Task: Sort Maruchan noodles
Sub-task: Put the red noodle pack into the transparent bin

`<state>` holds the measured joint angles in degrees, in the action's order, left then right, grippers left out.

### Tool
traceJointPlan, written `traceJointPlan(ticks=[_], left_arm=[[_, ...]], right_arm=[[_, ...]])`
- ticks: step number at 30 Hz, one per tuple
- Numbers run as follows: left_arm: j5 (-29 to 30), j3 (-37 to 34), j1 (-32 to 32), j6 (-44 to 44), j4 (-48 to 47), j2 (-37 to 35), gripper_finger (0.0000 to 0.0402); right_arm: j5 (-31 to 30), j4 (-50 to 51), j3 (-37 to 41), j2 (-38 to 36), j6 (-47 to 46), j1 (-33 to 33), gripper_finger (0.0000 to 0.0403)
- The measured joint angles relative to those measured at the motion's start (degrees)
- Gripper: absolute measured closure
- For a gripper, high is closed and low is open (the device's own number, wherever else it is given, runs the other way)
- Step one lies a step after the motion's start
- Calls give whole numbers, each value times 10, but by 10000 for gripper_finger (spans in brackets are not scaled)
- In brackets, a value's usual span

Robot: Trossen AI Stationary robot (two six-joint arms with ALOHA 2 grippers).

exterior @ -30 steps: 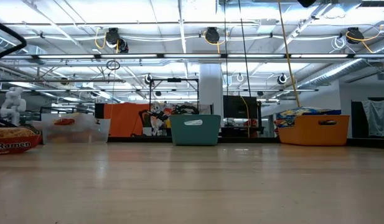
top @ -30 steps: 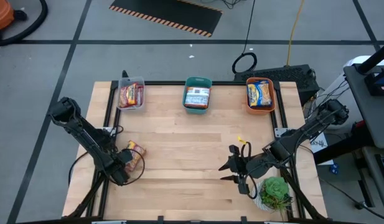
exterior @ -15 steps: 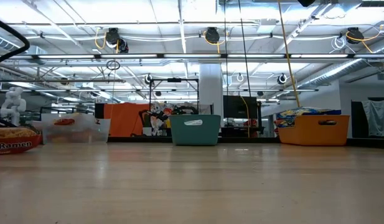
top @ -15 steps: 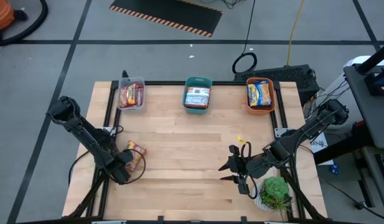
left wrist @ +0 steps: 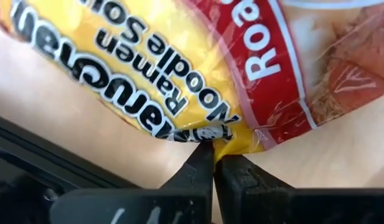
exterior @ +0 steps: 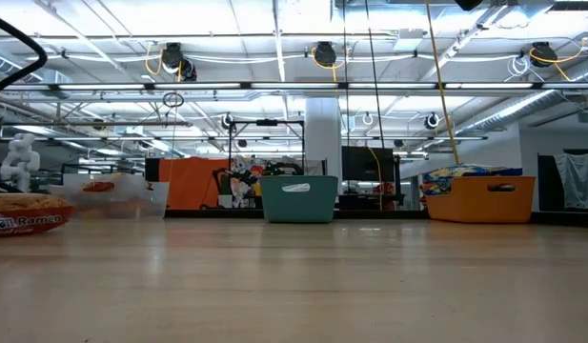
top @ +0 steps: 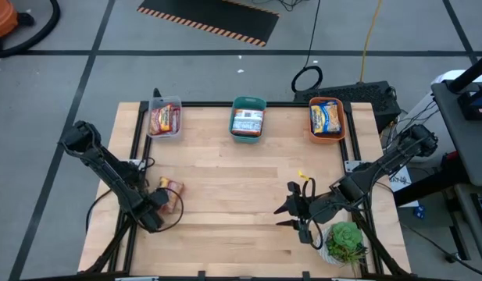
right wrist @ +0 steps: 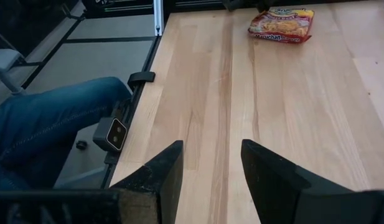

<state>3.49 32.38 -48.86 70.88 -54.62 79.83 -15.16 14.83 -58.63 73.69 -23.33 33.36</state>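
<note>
At the near left of the surface (top: 241, 195), the left gripper (top: 158, 200) has its fingers (left wrist: 201, 171) clenched on the edge of a red-yellow packet (top: 171, 190). The step looks like the pick; next, lifting it toward the far left bin (top: 165, 118), which holds red packets. The right gripper (top: 291, 209) waits near right, fingers parted, holding nothing.

The left tool (left wrist: 213, 163) sits low near the tabletop's left edge, fingers pinched together. The right tool (right wrist: 210, 167) waits high toward the right front, fingers parted.
</note>
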Motion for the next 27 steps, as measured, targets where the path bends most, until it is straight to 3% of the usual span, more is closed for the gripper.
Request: traceJointPlan(ticks=[8,14,17,27], left_arm=[[89,-2,1,4,-10,2,399],[252,23,10,-7,-28,3,400],[314,38,35,-44,-31,2,400],[444,58,143,-148,-23,2,401]], right_arm=[[-1,0,0,0,2,0,245],[-17,-4,0,0,3,-4,245],[-18,-5,0,0,4,-9,245],[-17,-4,0,0,16,-26,245]])
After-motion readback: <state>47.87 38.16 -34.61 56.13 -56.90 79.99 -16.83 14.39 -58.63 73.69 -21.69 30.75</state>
